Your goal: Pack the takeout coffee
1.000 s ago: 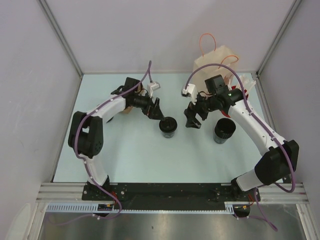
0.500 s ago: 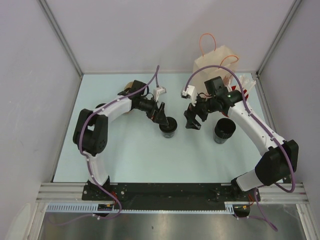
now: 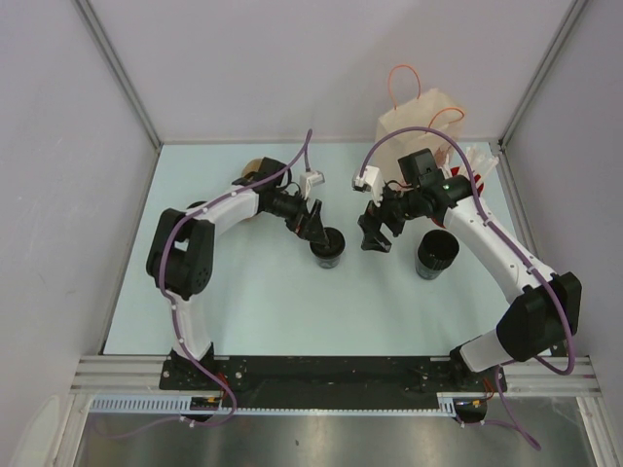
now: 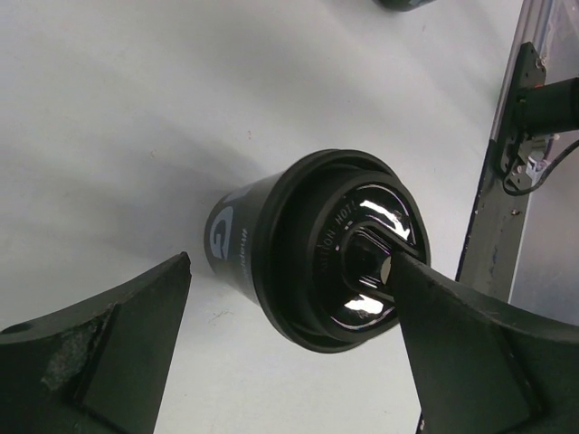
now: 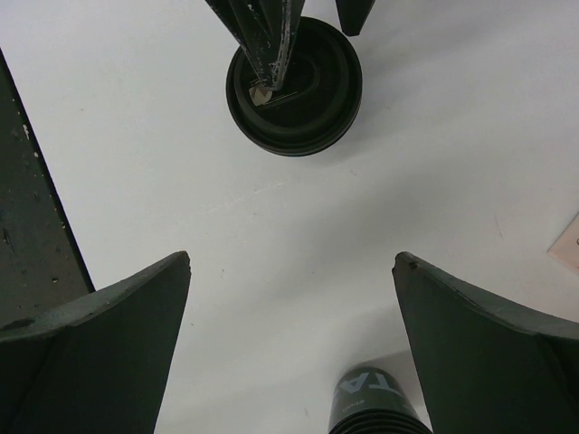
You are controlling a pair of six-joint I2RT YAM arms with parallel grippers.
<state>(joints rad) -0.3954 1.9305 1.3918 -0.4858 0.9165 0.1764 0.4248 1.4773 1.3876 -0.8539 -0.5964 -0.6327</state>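
Black takeout coffee, lidded, upright on table; paper bag well apart.

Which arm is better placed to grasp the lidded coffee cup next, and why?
Left. The open left gripper is already at the takeout coffee, one finger across its top, the other off to its side. The right gripper, also open, hangs apart from it.
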